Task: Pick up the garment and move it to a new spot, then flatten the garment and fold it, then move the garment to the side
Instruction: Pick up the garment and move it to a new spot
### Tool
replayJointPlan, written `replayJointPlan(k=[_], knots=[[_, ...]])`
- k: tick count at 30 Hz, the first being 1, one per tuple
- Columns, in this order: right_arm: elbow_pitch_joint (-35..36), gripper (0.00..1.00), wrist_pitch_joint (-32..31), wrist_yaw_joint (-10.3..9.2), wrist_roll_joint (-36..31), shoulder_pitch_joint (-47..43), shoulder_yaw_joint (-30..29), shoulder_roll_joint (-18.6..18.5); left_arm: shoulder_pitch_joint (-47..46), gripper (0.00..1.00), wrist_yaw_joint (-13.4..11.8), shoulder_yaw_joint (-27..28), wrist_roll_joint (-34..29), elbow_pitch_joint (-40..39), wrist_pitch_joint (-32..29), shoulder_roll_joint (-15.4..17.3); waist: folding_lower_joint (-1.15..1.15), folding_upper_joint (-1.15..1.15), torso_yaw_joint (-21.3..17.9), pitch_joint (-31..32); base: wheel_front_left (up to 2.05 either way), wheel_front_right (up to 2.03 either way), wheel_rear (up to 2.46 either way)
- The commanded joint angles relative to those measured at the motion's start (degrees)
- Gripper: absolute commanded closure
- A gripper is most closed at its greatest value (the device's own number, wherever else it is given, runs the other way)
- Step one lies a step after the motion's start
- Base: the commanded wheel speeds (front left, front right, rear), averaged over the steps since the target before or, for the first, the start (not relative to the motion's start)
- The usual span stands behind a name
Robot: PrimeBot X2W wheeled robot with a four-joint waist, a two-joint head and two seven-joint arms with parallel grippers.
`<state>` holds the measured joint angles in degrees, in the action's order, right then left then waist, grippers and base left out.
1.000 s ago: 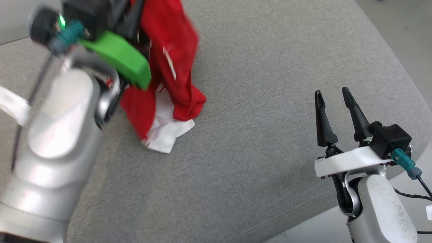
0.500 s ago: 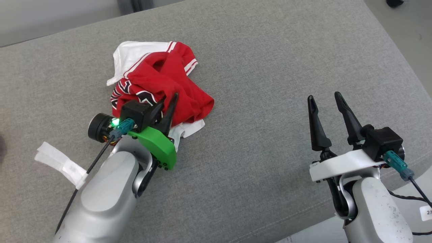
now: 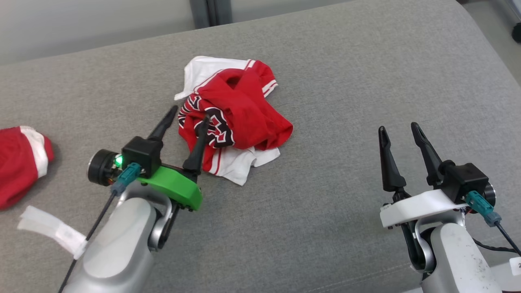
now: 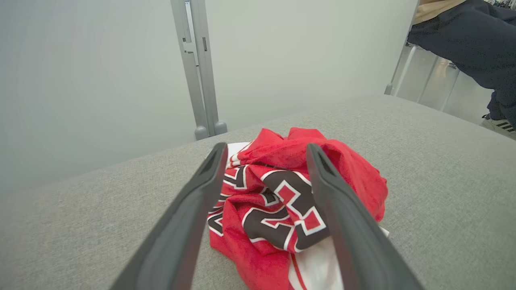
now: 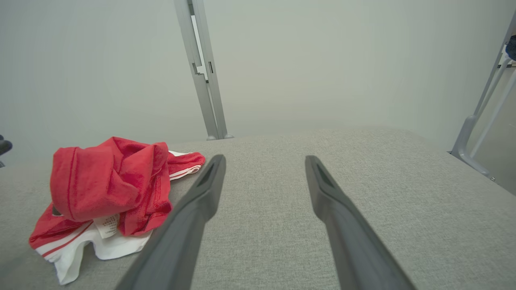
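Observation:
The garment [image 3: 240, 118] is a red and white jersey with black lettering, lying crumpled in a heap on the grey cushioned surface [image 3: 325, 81]. My left gripper [image 3: 189, 116] stands open at the heap's near left edge, with nothing held between its fingers. In the left wrist view the garment [image 4: 282, 201] lies just beyond the spread fingers. My right gripper [image 3: 399, 130] stands open over bare cushion to the right, well apart from the cloth. The right wrist view shows the garment [image 5: 109, 189] off to its left.
Another red and white cloth [image 3: 20, 162] lies at the cushion's far left edge. A grey metal post [image 4: 197, 68] stands behind the cushion against a pale wall. The cushion's right edge [image 3: 496, 73] is rounded, with the floor beyond it. A person in dark clothes [image 4: 467, 36] is at the far right.
The left gripper lowered the hanging garment onto the cushion, opened and let it go; it now lies in a heap. The head camera has shifted. The right gripper stayed open.

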<state>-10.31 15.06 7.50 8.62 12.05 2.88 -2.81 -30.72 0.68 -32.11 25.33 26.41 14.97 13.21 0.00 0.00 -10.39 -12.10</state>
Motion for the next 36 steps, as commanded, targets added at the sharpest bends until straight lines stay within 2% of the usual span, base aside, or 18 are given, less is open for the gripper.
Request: replayJointPlan(k=[1, 7, 16, 21, 36], knots=[[0.24, 0.00, 0.18, -0.02, -0.47, -0.73, -0.33, -0.13, 1.87, 0.00, -1.00, 2.02, -0.65, -2.53, 0.22, 1.08, 0.00, 0.00, 3.49, 2.12, 0.00, 0.00, 0.00], [-0.25, 0.00, 0.18, -0.02, -1.26, -1.46, -0.83, -0.14, 8.49, 0.00, -4.03, 10.78, -2.73, -10.69, 0.17, 3.69, 0.00, 0.00, 6.51, 3.61, 0.00, 0.00, 0.00], [-0.96, 0.00, 0.18, -0.02, -2.12, -2.81, -1.82, -0.15, 19.20, 0.00, -6.12, 23.60, -5.54, -16.87, 0.17, 3.60, 0.00, 0.00, 9.48, 5.53, 0.00, 0.00, 0.00], [-1.67, 0.00, 0.18, -0.02, -2.87, -3.73, -1.59, -0.15, 24.66, 0.00, -5.36, 28.13, -7.63, -17.98, 0.16, 2.66, 0.00, 0.00, 10.19, 6.61, 0.00, 0.00, 0.00], [-3.84, 0.00, 0.18, -0.02, -3.69, -7.47, -1.58, -0.15, 31.56, 0.00, -1.40, 32.38, -12.30, -16.56, 0.17, -2.56, 0.00, 0.00, 10.91, 9.92, 0.00, 0.00, 0.00]])
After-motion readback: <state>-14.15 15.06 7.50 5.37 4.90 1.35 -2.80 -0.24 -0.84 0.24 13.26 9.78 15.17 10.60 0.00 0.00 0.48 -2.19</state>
